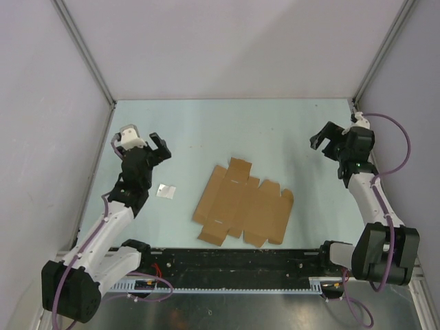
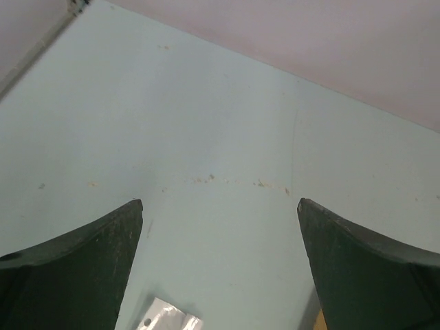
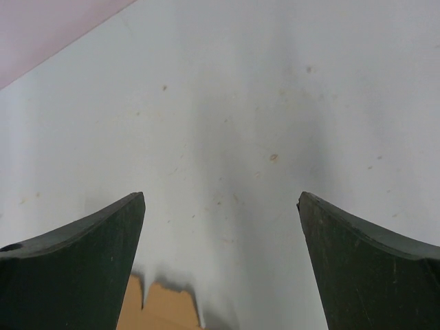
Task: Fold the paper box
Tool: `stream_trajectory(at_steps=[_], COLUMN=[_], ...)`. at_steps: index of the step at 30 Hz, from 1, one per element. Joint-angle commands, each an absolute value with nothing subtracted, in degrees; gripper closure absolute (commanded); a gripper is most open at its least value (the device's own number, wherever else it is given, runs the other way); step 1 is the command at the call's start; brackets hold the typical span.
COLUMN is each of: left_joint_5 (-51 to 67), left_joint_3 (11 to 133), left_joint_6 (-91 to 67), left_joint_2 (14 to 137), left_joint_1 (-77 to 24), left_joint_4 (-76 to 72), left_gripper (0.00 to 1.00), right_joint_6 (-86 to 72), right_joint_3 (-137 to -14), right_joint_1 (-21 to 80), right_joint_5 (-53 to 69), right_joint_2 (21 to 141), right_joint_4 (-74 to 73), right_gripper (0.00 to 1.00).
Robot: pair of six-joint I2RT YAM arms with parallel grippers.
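The paper box point(image 1: 242, 204) lies flat and unfolded on the table, a brown many-flapped sheet near the front middle. A corner of it shows at the bottom of the right wrist view point(image 3: 161, 307) and a sliver at the bottom of the left wrist view point(image 2: 320, 322). My left gripper point(image 1: 157, 146) is open and empty, held above the table to the left of the sheet; its jaws stand wide apart in the left wrist view point(image 2: 220, 206). My right gripper point(image 1: 326, 138) is open and empty, up and to the right of the sheet point(image 3: 220, 199).
A small white scrap of paper point(image 1: 166, 191) lies on the table between the left arm and the sheet; it also shows in the left wrist view point(image 2: 167, 316). Grey walls with metal corner posts point(image 1: 82, 51) enclose the table. A black rail point(image 1: 234, 260) runs along the front edge.
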State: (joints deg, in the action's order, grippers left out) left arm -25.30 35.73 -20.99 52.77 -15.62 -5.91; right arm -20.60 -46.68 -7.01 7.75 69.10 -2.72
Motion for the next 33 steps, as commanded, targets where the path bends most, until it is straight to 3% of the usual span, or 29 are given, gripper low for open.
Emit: stream_trajectory(at_steps=[1, 8, 14, 23, 28, 33], left_joint_5=[-15.1, -3.1, -4.5, -2.2, -2.5, -1.6], left_joint_3=[37.5, 36.4, 32.3, 28.7, 29.2, 29.2], left_joint_6=[-26.0, -29.8, -32.7, -34.5, -32.9, -33.0], left_joint_2=[50.5, 48.5, 46.8, 43.3, 42.1, 43.2], left_joint_1=[-15.5, -16.6, -25.8, -31.7, -31.7, -31.7], left_joint_4=[-0.4, 4.5, 5.8, 6.7, 8.4, 8.8], left_gripper=[0.00, 0.00, 0.01, 0.00, 0.01, 0.00], right_joint_6=[-21.7, -13.5, -10.7, -3.3, -3.1, 2.6], right_joint_3=[-50.4, -50.5, -53.0, -55.2, -64.1, -67.5], right_joint_1=[-7.1, -0.2, 11.9, 14.9, 15.2, 17.0], right_joint_5=[17.8, 22.5, 17.7, 34.0, 39.4, 41.8], right_joint_2=[71.1, 72.6, 77.9, 91.0, 99.1, 103.3], right_joint_4=[-7.2, -5.5, -0.6, 15.0, 11.3, 10.6], right_gripper=[0.00, 0.02, 0.01, 0.03, 0.12, 0.15])
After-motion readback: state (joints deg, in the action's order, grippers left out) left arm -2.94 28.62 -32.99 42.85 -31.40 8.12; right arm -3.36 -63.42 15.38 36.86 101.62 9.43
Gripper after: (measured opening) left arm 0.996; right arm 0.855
